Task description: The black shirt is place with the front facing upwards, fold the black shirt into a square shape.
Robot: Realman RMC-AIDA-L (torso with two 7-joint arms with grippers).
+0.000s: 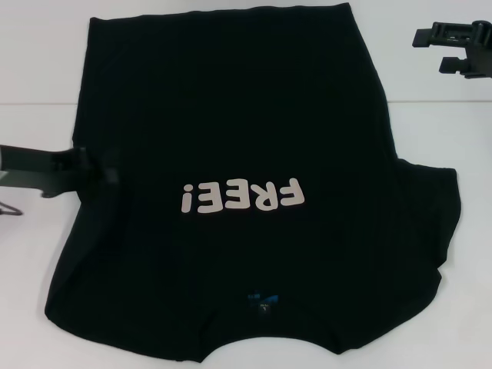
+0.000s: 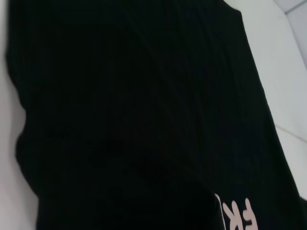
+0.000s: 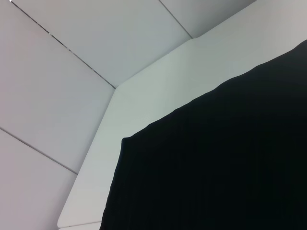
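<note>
The black shirt (image 1: pixel 231 115) lies spread front-up on the white table (image 1: pixel 38 84), its collar and small blue neck label (image 1: pixel 261 302) toward me. The pale "FREE!" lettering (image 1: pixel 242 196) reads upside down from here. One sleeve (image 1: pixel 434 207) sticks out on the right; no sleeve shows on the left edge. My left gripper (image 1: pixel 104 171) sits at the shirt's left edge, level with the lettering. The left wrist view is filled by the shirt (image 2: pixel 144 96) and a bit of lettering (image 2: pixel 240 215). My right gripper (image 1: pixel 430 46) hangs at the far right, off the shirt.
White tabletop (image 3: pixel 158 72) borders the shirt (image 3: pixel 216 167) on both sides, and a pale panelled wall (image 3: pixel 72 57) stands behind the table's far edge. A thin dark wire shape (image 1: pixel 9 207) lies at the left edge under my left arm.
</note>
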